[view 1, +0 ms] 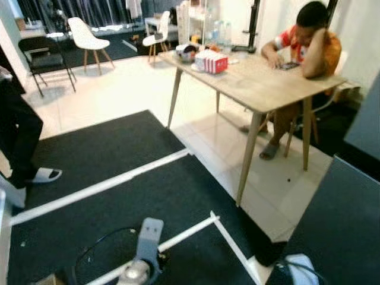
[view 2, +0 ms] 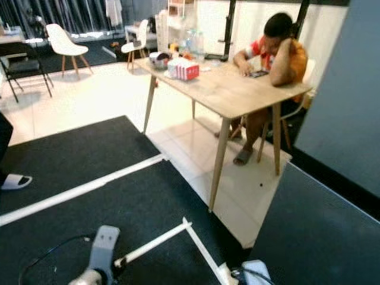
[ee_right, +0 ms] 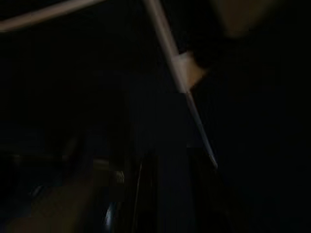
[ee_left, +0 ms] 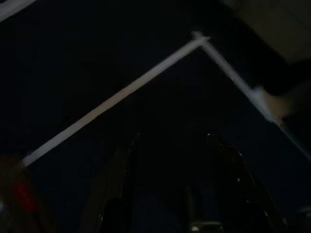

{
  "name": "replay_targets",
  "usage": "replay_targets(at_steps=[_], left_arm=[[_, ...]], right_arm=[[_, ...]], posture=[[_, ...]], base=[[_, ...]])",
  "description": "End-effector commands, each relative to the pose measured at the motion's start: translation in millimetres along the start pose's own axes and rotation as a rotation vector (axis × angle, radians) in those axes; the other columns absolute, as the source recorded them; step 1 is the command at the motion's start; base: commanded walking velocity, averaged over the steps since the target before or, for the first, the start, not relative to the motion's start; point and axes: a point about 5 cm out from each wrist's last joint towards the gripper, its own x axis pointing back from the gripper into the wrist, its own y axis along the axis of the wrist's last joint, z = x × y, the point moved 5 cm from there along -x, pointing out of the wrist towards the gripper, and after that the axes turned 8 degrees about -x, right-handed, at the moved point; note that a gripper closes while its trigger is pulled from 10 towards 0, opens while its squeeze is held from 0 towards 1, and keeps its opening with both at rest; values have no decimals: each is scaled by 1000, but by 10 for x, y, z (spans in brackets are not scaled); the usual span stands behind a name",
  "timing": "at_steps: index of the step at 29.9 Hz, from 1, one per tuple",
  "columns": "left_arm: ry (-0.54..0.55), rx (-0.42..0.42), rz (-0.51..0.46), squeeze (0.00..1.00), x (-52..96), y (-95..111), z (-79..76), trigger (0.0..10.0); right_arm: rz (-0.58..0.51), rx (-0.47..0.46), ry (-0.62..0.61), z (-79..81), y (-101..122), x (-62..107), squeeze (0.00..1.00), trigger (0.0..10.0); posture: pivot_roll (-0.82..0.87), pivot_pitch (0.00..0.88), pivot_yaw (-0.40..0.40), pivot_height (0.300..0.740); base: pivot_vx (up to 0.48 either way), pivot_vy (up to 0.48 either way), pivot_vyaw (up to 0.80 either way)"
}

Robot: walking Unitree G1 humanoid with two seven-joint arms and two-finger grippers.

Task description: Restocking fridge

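Both arms are moving over the black mat point(view 1: 119, 148), likely because the robot is in transit: the left gripper point(ee_left: 175, 194) has its fingers spread wide and empty, while the right gripper's state I cannot tell in the dark wrist view. A red-and-white carton point(view 1: 212, 61), probably stock for restocking, sits on the wooden table point(view 1: 261, 83) at upper centre, where a person point(view 1: 303, 41) is seated; white tape lines point(view 1: 101, 187) cross the mat beside pale floor tiles, and I cannot pick out a fridge for certain.

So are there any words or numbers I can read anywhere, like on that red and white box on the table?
None can be read.
Red and white box on the wooden table: any print is too blurred to read.
Phone in front of the seated person: screen too small to read.
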Motion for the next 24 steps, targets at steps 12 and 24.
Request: replay_targets(at_steps=[12, 24], left_arm=[[16, 10, -27, 0, 7, 49, 34, 10000], [9, 3, -49, 0, -1, 117, 48, 10000]], right_arm=[[-11, -74, -44, 16, 18, -9, 0, 10000], [-10, -77, -40, 33, 9, -11, 0, 10000]], posture=[[-24, 15, 43, 740], [-30, 15, 54, 740]], base=[[0, 0, 467], [132, 0, 0]])
